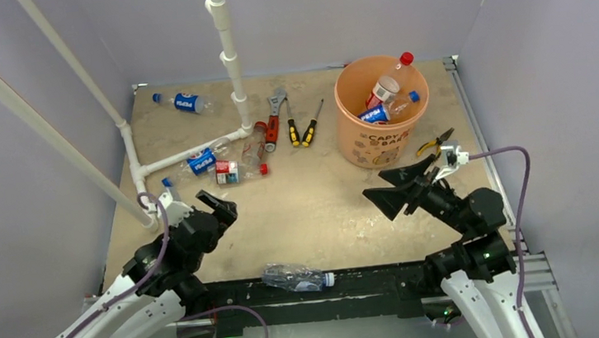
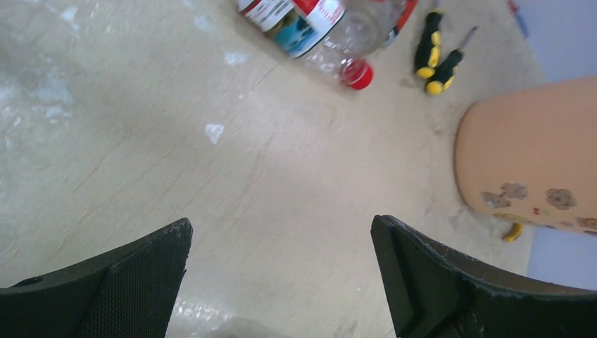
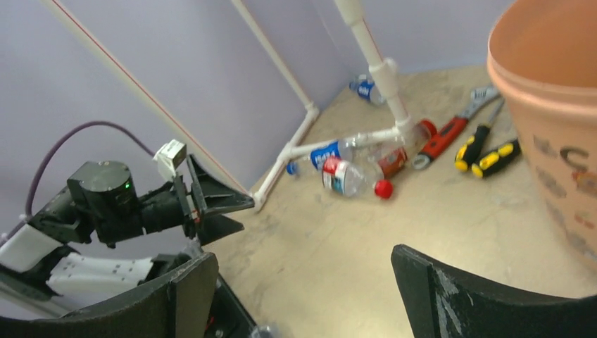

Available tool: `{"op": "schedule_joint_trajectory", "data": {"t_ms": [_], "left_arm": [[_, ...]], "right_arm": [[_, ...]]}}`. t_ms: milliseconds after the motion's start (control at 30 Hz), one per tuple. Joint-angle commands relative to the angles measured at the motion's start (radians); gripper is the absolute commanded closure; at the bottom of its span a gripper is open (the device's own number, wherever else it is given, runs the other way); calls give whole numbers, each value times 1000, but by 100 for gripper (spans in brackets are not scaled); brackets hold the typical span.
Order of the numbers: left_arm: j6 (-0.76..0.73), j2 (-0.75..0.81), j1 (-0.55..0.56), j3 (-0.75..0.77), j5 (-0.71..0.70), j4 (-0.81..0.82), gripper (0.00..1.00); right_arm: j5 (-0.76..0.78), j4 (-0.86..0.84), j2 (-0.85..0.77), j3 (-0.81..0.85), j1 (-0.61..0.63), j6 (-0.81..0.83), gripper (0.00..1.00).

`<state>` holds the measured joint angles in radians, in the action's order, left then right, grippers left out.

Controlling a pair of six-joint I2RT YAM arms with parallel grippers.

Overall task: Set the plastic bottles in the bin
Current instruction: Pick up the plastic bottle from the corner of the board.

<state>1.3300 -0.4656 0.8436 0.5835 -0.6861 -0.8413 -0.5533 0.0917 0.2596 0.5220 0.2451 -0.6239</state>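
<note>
The orange bin (image 1: 357,138) stands at the back right with two bottles (image 1: 387,98) inside. On the table lie a Pepsi bottle (image 1: 182,102) at the far left, another Pepsi bottle (image 1: 201,161) by the pipe, a red-labelled bottle (image 1: 236,172) beside it, and a clear bottle (image 1: 294,278) at the near edge. My left gripper (image 1: 219,208) is open and empty, short of the red-labelled bottle (image 2: 303,17). My right gripper (image 1: 374,184) is open and empty, near the bin's (image 3: 549,91) front. The red-labelled bottle also shows in the right wrist view (image 3: 348,176).
A white pipe frame (image 1: 228,60) rises at the back left. A red-handled wrench (image 1: 273,118) and two yellow-black screwdrivers (image 1: 302,129) lie left of the bin. Yellow-handled pliers (image 1: 435,144) lie right of the bin. Grey walls close in three sides.
</note>
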Motion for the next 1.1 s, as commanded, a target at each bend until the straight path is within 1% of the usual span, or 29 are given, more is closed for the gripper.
{"op": "schedule_joint_trajectory", "data": {"t_ms": [0, 100, 200, 300, 367, 433, 500, 600, 633, 733, 833, 900, 967, 1067], "left_arm": [[125, -84, -4, -45, 113, -65, 1], [106, -157, -3, -74, 219, 29, 1], [102, -252, -2, -101, 306, 77, 1], [83, -320, -3, -111, 344, 82, 1], [69, -332, -3, -117, 364, 96, 1], [41, -321, -3, -130, 382, 115, 1], [-8, -299, -3, -148, 402, 150, 2], [-103, -239, -2, -211, 507, 297, 4], [-123, -222, -3, -237, 557, 359, 5], [-148, -196, -3, -300, 648, 458, 7], [-216, -204, -3, -303, 707, 473, 7], [-299, -204, 1, -258, 715, 436, 7], [-358, -190, 6, -204, 706, 401, 5], [-403, -145, 10, -188, 731, 449, 5]], "right_arm": [[-87, -21, -8, -37, 2, -28, 3], [-90, 28, -10, -66, 2, -10, 3], [-105, 60, 10, -111, 2, 1, 4], [-131, 54, 43, -152, 2, 2, 5], [-149, 40, 79, -178, 2, 7, 6], [-170, 11, 118, -209, 3, 1, 7], [-195, -60, 143, -250, 4, -39, 9], [-197, -172, 147, -303, 21, -116, 10], [-183, -179, 149, -307, 34, -121, 10], [-131, -189, 176, -314, 97, -110, 11], [-52, -216, 204, -339, 211, -119, 12], [-2, -245, 216, -366, 290, -141, 12], [23, -285, 225, -398, 331, -162, 12], [38, -314, 234, -415, 350, -168, 12]]}}
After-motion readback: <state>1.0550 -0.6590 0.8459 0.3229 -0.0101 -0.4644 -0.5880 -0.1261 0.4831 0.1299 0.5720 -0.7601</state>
